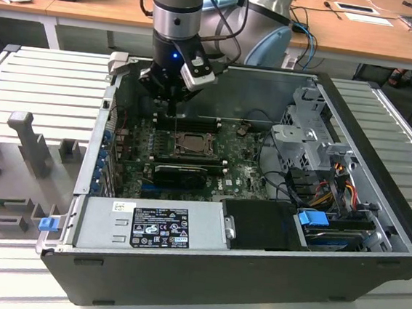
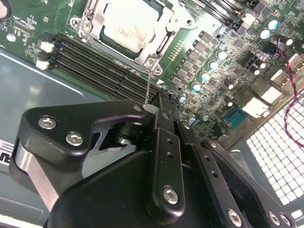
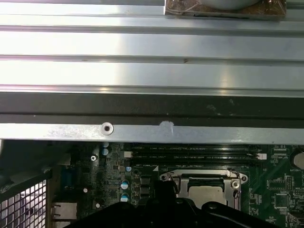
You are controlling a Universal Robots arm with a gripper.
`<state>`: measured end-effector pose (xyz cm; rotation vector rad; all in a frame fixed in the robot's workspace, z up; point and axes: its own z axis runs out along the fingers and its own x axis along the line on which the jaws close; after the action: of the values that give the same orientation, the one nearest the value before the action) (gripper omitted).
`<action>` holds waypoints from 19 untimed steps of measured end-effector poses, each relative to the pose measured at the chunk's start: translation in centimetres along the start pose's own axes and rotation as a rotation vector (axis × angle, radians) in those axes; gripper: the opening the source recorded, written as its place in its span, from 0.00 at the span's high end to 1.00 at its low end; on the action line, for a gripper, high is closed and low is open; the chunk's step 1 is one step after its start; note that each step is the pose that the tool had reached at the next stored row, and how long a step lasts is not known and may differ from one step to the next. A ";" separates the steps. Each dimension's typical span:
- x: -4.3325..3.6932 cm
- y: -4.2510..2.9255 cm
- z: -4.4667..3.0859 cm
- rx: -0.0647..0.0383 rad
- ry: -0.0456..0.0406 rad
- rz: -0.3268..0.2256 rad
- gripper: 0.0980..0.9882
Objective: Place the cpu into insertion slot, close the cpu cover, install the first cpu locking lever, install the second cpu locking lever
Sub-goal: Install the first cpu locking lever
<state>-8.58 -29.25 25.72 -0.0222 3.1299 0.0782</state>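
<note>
The cpu (image 2: 126, 21) lies flat in the insertion slot (image 1: 191, 153) in the middle of the green motherboard (image 2: 223, 71). Its silver-grey top shows through the opening of the cpu cover (image 2: 92, 21), which is folded down around it. A thin wire locking lever (image 2: 148, 83) rises from the socket's corner to my fingertips. My gripper (image 2: 156, 105) is shut on the lever's end, just beside the socket and over the memory slots (image 2: 95, 64). In the exterior view the gripper (image 1: 174, 109) hangs inside the open computer case, at the socket's far edge. The first wrist view shows the cpu (image 3: 206, 192) under the cover.
The case's metal wall (image 3: 152, 71) stands close behind the gripper. A power supply (image 1: 159, 227) fills the case's near side, and a drive cage with cables (image 1: 321, 173) sits on the exterior view's right. A grey fixture tray (image 1: 23, 159) lies outside the case on the left.
</note>
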 end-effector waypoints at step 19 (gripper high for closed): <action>-0.63 -0.02 0.22 0.000 0.0000 0.000 0.99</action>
<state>-7.94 -29.25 25.50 -0.0223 3.1300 0.0781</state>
